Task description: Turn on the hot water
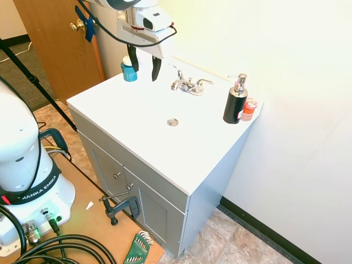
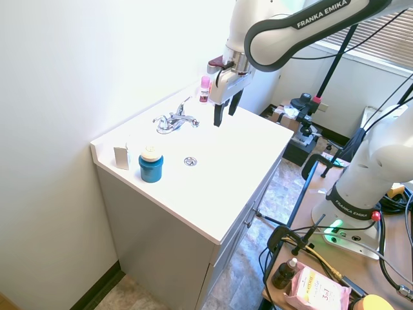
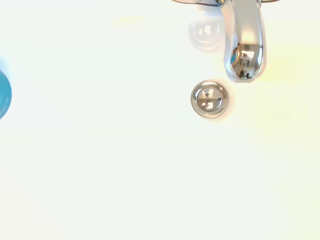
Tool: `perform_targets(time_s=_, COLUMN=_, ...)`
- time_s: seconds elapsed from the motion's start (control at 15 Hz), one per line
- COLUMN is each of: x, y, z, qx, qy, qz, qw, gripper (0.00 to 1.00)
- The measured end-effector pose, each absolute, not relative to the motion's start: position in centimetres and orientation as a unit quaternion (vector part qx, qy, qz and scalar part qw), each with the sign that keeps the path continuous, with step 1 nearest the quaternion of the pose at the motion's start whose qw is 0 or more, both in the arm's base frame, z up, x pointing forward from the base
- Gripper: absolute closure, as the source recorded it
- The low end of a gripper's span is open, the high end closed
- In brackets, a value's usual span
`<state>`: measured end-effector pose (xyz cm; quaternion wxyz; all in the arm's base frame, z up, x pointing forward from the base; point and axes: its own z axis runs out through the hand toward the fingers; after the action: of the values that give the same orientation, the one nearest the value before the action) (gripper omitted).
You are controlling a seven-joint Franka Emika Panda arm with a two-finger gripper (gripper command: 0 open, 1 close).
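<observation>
The chrome faucet (image 1: 190, 86) stands at the back of the white sink top (image 1: 137, 118). Its left-hand lever (image 1: 179, 73), the hot tap, is small and shiny; in the second exterior view this lever (image 2: 161, 121) is on the side toward the blue jar. No water runs from the spout (image 3: 244, 50), which hangs over the drain (image 3: 210, 98). My gripper (image 1: 144, 65) hovers open above the basin, in front of the faucet and apart from it, with nothing between its fingers. From the other side the gripper (image 2: 226, 111) shows beside the faucet (image 2: 174, 120).
A blue jar (image 1: 129, 70) sits at the back left of the counter. A black soap dispenser (image 1: 235, 102) and a pink jar (image 1: 250, 109) stand at the right. The wall runs behind the faucet. A wooden door (image 1: 55, 38) is to the left.
</observation>
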<state>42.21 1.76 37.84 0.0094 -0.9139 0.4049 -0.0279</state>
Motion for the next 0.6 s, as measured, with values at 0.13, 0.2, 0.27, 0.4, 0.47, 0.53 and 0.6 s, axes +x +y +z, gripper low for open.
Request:
perform_targets(time_s=0.13, x=42.3, y=1.8, z=37.8, qx=-0.914, qy=0.404, qz=-0.032, qw=0.007, gripper=0.0)
perform_targets(time_s=0.2, x=42.6, y=2.0, z=37.8, qx=-0.913, qy=0.404, qz=-0.046, qw=0.002, gripper=0.0)
perform_targets(time_s=0.27, x=43.3, y=2.4, z=37.6, qx=-0.912, qy=0.405, qz=-0.066, qw=-0.007, gripper=0.0)
perform_targets(time_s=0.4, x=45.7, y=4.2, z=37.1, qx=-0.905, qy=0.407, qz=-0.118, qw=-0.03, gripper=0.0)
perform_targets(time_s=0.47, x=47.3, y=5.0, z=37.0, qx=-0.901, qy=0.409, qz=-0.14, qw=-0.039, gripper=0.0)
perform_targets(time_s=0.53, x=49.1, y=5.5, z=36.8, qx=-0.895, qy=0.412, qz=-0.161, qw=-0.047, gripper=0.0)
perform_targets(time_s=0.6, x=50.7, y=5.7, z=36.9, qx=-0.889, qy=0.418, qz=-0.177, qw=-0.053, gripper=0.0)
